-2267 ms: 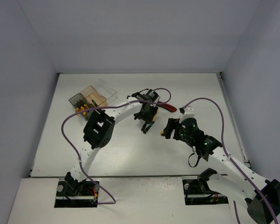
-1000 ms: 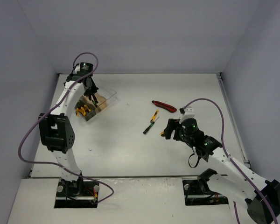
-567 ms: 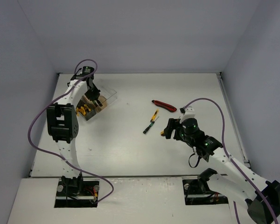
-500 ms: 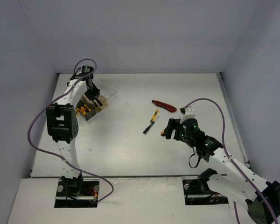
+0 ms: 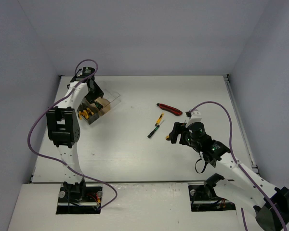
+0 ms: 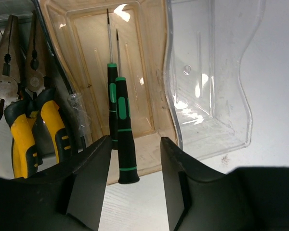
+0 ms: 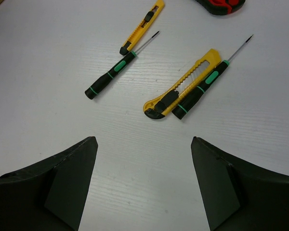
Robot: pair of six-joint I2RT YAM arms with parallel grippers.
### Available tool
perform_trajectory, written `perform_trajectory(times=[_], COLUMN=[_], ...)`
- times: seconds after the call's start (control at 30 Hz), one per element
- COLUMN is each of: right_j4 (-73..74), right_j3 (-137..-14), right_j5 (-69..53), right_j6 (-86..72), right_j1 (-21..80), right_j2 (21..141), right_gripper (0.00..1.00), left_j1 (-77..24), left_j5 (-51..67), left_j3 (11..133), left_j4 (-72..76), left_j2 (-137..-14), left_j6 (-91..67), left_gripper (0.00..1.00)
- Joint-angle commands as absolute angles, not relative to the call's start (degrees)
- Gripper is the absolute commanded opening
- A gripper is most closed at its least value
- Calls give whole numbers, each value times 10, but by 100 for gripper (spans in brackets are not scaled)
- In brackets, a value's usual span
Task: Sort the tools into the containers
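Three joined containers (image 5: 103,105) stand at the far left. In the left wrist view the dark bin (image 6: 43,72) holds yellow-handled pliers (image 6: 19,139). The amber bin (image 6: 144,86) holds two black-green screwdrivers (image 6: 122,130), the nearer one's handle reaching over the near rim. The clear bin (image 6: 212,96) holds nothing. My left gripper (image 6: 135,142) (image 5: 96,97) hovers over the amber bin, open, touching nothing. My right gripper (image 7: 143,139) (image 5: 173,132) hangs open over a yellow utility knife (image 7: 180,91) and a screwdriver (image 7: 202,89). A smaller yellow knife (image 7: 142,26) and another screwdriver (image 7: 113,74) lie beyond.
A red-black utility knife (image 5: 169,109) lies on the table (image 5: 135,159) behind the right gripper, its tip at the top edge of the right wrist view. The left arm's purple cable (image 5: 36,139) loops out to the left.
The left arm carried a screwdriver from mid-table to the bins; in the last second its jaws opened and the screwdriver now lies in the amber bin. The right arm has not moved.
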State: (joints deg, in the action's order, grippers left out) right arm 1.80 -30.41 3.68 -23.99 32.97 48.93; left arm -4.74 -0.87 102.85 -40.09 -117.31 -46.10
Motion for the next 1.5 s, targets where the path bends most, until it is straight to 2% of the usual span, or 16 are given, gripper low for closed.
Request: perform_trajectory(times=[0.0,0.27,0.5,0.67,1.0,1.03,1.1,1.27,1.3,1.47], right_j4=[-3,-3,-3,-3,-3,-3,-2,-3,-3,-2], right_j3=[-305,-305,-298,-298,-296,-297,-296,-296,-297,-298], right_j5=[45,51,60,57,52,51,50,53,53,52], right_j6=[-242,-245,-254,-257,-262,-262,-262,-262,-262,-262], right_j1=[326,326,326,326,326,326,326,326,326,326], right_j2=[483,478,455,462,457,460,460,459,461,464], right_gripper=[76,76,76,76,76,76,76,76,76,76], left_j1=[-96,-289,-424,-477,-482,-482,-481,-482,-482,-482], left_j5=[0,25,19,12,-27,-28,-35,-60,-62,-54], left_j3=[1055,1002,956,993,1029,1029,1026,1007,1003,981], left_j4=[-387,-387,-388,-391,-399,-398,-398,-397,-397,-396], left_j2=[-1089,-1033,-1096,-1163,-1255,-1259,-1259,-1231,-1219,-1142], left_j6=[-401,-278,-242,-220,-231,-231,-233,-232,-230,-214], left_gripper=[43,48,49,49,49,47,38,4,0,0])
